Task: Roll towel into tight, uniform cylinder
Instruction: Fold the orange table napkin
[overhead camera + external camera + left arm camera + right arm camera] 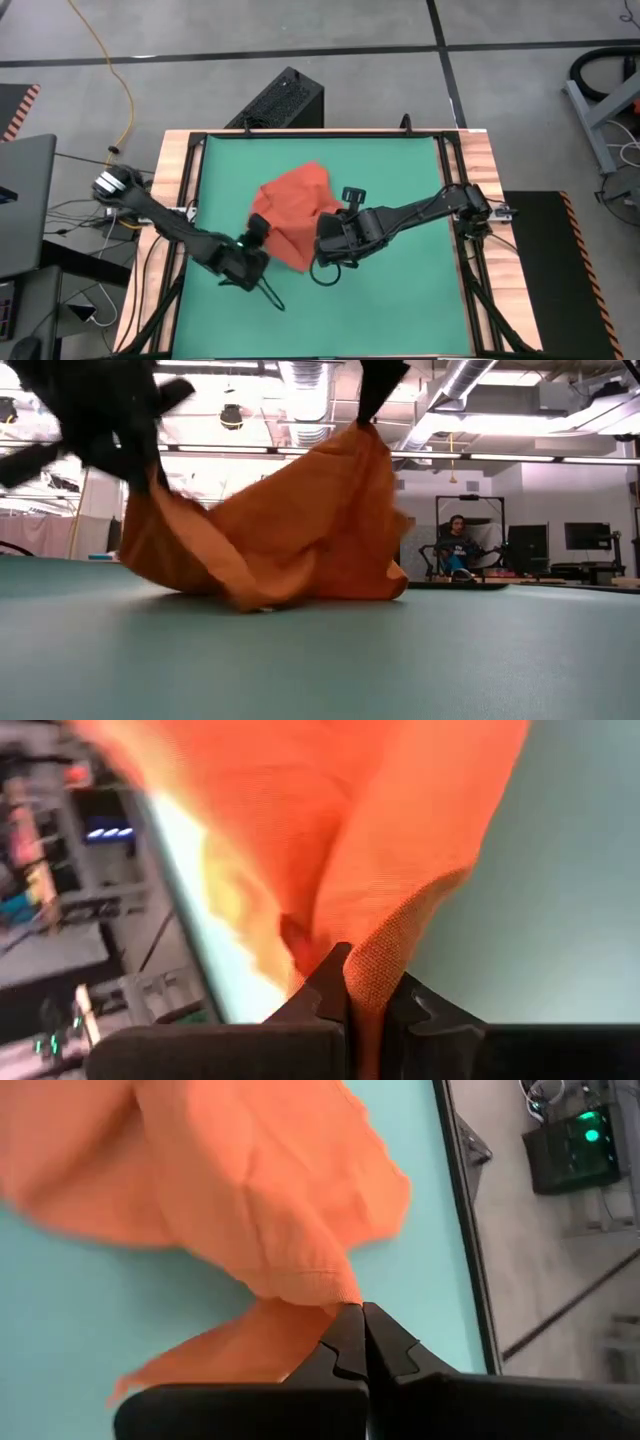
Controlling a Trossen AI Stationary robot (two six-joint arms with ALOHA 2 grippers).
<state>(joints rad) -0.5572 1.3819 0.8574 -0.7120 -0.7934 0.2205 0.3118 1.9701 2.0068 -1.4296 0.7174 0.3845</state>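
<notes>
The orange-red towel (293,212) is bunched in the middle of the green mat (400,290). In the low view it is raised at two points and sags between them, with its lower folds (262,596) resting on the mat. My left gripper (257,238) is shut on the towel's left near part. My right gripper (326,238) is shut on its right near part. The white tag shows at the towel's bottom edge in the low view. My left gripper pinches a bunched fold of the towel's edge (385,965) between its two fingers (330,990). The cloth rises out of the fingers and spreads away from them; its far part lies on the mat. My right gripper pinches a corner or edge point of the towel (335,1295) at its fingertips (352,1332). The cloth is lifted there, fans out from the fingers over the mat, and a loose flap (215,1350) hangs beside them.
The mat lies in a wooden frame (175,200) with black rails. Bare mat shows on the near side (380,320) and to the right of the towel. A black box (283,100) and cables lie on the floor beyond the table. A person (458,545) sits far off in the room.
</notes>
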